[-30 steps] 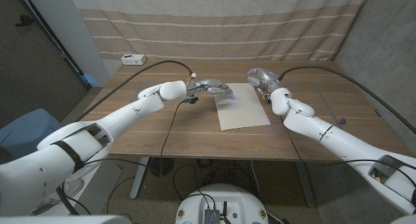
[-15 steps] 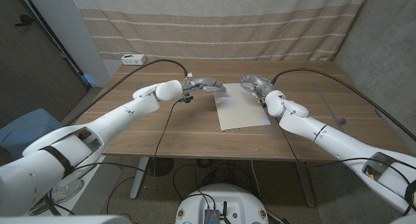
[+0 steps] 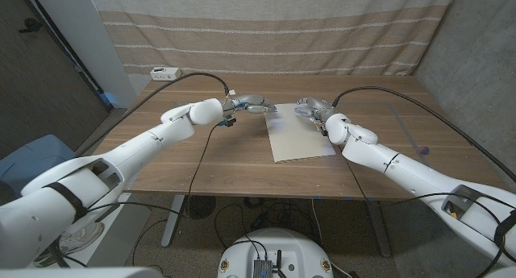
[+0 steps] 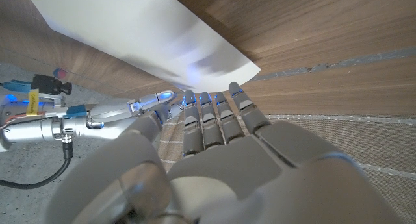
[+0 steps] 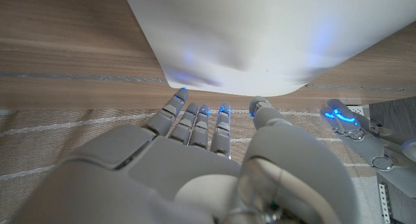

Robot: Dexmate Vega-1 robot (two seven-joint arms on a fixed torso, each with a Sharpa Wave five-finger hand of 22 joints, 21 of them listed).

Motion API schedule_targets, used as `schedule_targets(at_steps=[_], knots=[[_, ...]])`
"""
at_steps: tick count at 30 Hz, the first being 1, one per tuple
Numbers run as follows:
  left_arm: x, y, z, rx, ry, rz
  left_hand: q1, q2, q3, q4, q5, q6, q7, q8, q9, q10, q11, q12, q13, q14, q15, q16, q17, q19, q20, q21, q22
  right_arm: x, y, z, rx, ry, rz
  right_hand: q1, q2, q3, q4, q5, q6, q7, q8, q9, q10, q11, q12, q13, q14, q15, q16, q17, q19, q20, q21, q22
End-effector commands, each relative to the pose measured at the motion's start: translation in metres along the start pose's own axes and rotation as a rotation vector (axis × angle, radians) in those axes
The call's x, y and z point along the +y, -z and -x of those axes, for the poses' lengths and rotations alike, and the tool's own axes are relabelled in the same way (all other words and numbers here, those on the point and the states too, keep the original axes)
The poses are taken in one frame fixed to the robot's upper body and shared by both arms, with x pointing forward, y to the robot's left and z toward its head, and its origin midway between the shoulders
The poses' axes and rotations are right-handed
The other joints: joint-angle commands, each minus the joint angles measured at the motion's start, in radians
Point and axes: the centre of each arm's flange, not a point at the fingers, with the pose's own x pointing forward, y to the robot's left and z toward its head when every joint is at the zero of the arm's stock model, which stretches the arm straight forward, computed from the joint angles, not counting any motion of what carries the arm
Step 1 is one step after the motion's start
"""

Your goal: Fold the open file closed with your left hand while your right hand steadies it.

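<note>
Near the frame's middle, your left hand (image 3: 256, 105) and right hand (image 3: 313, 108), fingers apart and empty, flank the file (image 3: 297, 131), ready to fold and steady it.

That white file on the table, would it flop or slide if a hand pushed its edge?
The file looks thin and lies flat on the table, so it would probably bend rather than stay stiff. Its smooth sheet on smooth wood would likely slide when pushed. It seems light; nothing weighs it down, so one hand steadying it makes sense.

No legible text, label, brand, number or sign is presented in any view. The white file (image 3: 298, 133) is seen as blank, and nothing can be read on the white box (image 3: 165, 72).
</note>
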Motion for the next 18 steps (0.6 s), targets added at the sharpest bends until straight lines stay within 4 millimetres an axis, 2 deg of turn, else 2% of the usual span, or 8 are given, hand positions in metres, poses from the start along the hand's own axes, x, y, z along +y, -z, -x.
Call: schedule_targets(at_steps=[1, 12, 16, 18], knots=[[0.004, 0.005, 0.002, 0.015, 0.004, -0.012, -0.006, -0.009, -0.003, -0.003, -0.002, 0.004, 0.0, 0.0, 0.003, 0.007, -0.003, 0.004, 0.004, 0.002, -0.005, 0.008, 0.001, 0.002, -0.01, 0.009, 0.003, 0.015, 0.01, -0.009, 0.062, -0.096, -0.013, -0.012, 0.001, 0.001, 0.011, -0.003, 0.009, 0.008, 0.007, 0.003, 0.006, 0.003, 0.007, 0.002, 0.001, -0.04, -0.004, 0.002, 0.006, -0.003, 0.0, 0.0], [0.01, 0.013, 0.002, 0.065, 0.007, -0.05, -0.013, -0.008, -0.004, -0.008, -0.004, 0.019, 0.003, 0.005, 0.003, 0.01, -0.005, 0.005, 0.004, 0.004, -0.006, 0.008, 0.001, 0.002, -0.007, 0.01, 0.003, 0.025, 0.015, -0.015, 0.088, -0.125, 0.01, 0.014, 0.005, 0.02, -0.012, 0.005, 0.039, 0.021, 0.018, 0.002, 0.023, 0.015, 0.016, 0.001, 0.018, -0.039, -0.005, -0.012, 0.022, -0.005, 0.004, -0.001], [0.012, 0.017, -0.001, 0.104, 0.027, -0.083, -0.02, -0.006, -0.005, -0.01, -0.005, 0.02, 0.002, 0.005, 0.003, 0.014, -0.004, 0.007, 0.004, 0.003, 0.0, 0.007, 0.002, 0.003, 0.022, 0.01, 0.003, 0.027, 0.015, -0.017, 0.089, -0.133, 0.011, 0.026, 0.006, 0.028, -0.022, 0.007, 0.051, 0.026, 0.02, 0.002, 0.038, 0.012, 0.021, 0.001, 0.037, -0.044, 0.0, -0.017, 0.04, -0.004, 0.01, -0.001], [0.011, 0.02, -0.003, 0.117, 0.041, -0.086, -0.022, -0.006, -0.006, -0.01, -0.005, 0.022, 0.001, 0.006, 0.003, 0.017, 0.001, 0.008, 0.004, 0.002, 0.002, 0.007, 0.002, 0.003, 0.027, 0.01, 0.004, 0.028, 0.015, -0.017, 0.088, -0.136, 0.01, 0.028, 0.007, 0.03, -0.024, 0.008, 0.054, 0.026, 0.021, 0.002, 0.041, 0.013, 0.022, 0.001, 0.041, -0.043, 0.001, -0.017, 0.041, -0.003, 0.01, -0.001]])
